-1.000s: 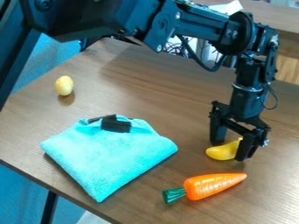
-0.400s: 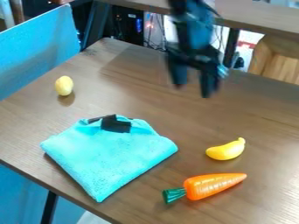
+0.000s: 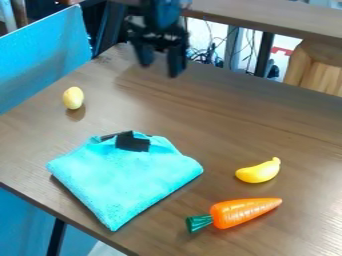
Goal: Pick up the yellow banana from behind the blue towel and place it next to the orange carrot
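The black gripper (image 3: 159, 69) hangs above the back left part of the table, its two fingers apart with nothing between them. Of the objects, the folded turquoise cloth (image 3: 125, 180) with a black patch on its upper edge, at centre left, is nearest to it. A yellow lemon-like toy lies at the left. The small yellow banana (image 3: 258, 171) rests to the cloth's right. Below the banana is an orange toy carrot (image 3: 244, 212) with a green top pointing left.
The brown wooden table (image 3: 187, 112) has its back edge just behind the gripper. Blue panels stand beyond the left edge, with cables and dark posts behind. Another wooden surface (image 3: 267, 19) runs along the top.
The gripper has let go of the banana, risen from it and moved back and to the left. The banana, carrot, cloth and lemon-like toy lie where they were.
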Motion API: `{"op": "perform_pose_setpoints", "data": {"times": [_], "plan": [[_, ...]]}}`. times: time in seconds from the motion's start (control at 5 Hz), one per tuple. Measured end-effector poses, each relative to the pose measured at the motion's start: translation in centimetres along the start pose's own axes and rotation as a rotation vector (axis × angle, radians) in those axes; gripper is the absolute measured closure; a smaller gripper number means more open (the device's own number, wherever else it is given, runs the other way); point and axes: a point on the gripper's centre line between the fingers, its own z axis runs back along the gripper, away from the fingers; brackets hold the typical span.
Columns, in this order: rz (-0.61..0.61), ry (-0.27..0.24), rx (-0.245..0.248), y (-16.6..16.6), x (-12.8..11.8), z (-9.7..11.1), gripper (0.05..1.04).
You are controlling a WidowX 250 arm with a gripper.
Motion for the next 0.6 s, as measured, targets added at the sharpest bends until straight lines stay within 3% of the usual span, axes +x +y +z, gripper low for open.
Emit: {"op": "perform_pose_setpoints", "data": {"times": [0.4,0.6], "plan": [[0.134,0.108,0.136,9.8,-0.6,-2.0,0.077],[0.187,0.161,0.14,13.7,-1.1,-2.5,0.077]]}}
